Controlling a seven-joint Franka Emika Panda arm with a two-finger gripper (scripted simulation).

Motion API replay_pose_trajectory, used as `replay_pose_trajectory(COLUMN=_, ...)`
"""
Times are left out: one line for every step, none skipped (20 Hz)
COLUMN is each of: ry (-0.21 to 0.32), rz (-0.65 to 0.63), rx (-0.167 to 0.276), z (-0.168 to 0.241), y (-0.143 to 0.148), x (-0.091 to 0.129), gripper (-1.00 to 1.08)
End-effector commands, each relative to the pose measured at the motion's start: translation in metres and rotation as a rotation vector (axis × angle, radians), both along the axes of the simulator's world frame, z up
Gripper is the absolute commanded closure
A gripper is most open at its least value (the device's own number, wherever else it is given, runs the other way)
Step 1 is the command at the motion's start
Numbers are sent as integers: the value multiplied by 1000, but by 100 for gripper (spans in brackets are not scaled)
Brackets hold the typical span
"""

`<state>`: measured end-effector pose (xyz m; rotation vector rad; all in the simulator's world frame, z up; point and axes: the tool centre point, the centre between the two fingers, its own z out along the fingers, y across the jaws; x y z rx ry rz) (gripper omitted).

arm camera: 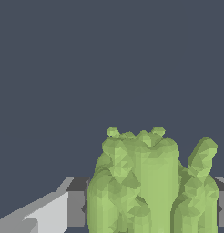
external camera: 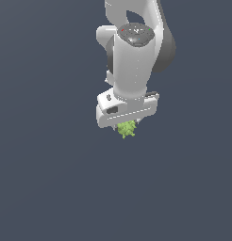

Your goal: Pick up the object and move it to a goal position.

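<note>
Main risk — slip and drop in transit. Object [external camera: 127,129] small, bumpy, far narrower than the white gripper [external camera: 126,123]; contact probably on knobs only, so hold judged shallow, prone to rotating out under a quick swing. Second risk: lump hangs mostly below the jaws, could snag or be knocked loose on a low pass. No goal marker visible.

Arm [external camera: 133,56] vertical, wrist pointing straight down over plain dark surface [external camera: 42,188], hand body broadside to exterior view. Object tucked directly under, between the jaws. Wrist view: green lump [arm camera: 145,186] fills the gap, grey finger [arm camera: 75,205] just beside it — jaws apparently wide apart around it; actual contact not clearly seen.
</note>
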<state>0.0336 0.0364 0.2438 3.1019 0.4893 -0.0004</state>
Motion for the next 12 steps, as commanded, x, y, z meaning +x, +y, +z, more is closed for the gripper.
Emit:
replay_pose_trajectory(ry=0, rz=0, rx=0, z=29, y=6, x=-10, gripper=108)
replay_pose_trajectory(ry=0, rz=0, rx=0, z=40, y=8, x=-14, gripper=108)
replay_pose_trajectory(ry=0, rz=0, rx=0, z=52, y=11, x=-17, gripper=108)
replay_pose_trajectory(ry=0, rz=0, rx=0, z=63, y=13, x=-21, gripper=108)
replay_pose_trajectory(ry=0, rz=0, rx=0, z=74, y=16, x=-24, gripper=108)
replay_pose_trajectory(ry=0, rz=0, rx=0, z=85, y=18, x=-28, gripper=108)
replay_pose_trajectory(ry=0, rz=0, rx=0, z=97, y=21, x=-31, gripper=108)
replay_pose_trajectory(ry=0, rz=0, rx=0, z=108, y=23, x=-35, gripper=108)
replay_pose_trajectory(ry=0, rz=0, rx=0, z=119, y=25, x=-38, gripper=108)
replay_pose_trajectory(ry=0, rz=1, rx=0, z=130, y=28, x=-41, gripper=108)
replay_pose_trajectory(ry=0, rz=1, rx=0, z=140, y=30, x=-44, gripper=108)
replay_pose_trajectory(ry=0, rz=1, rx=0, z=150, y=32, x=-47, gripper=108)
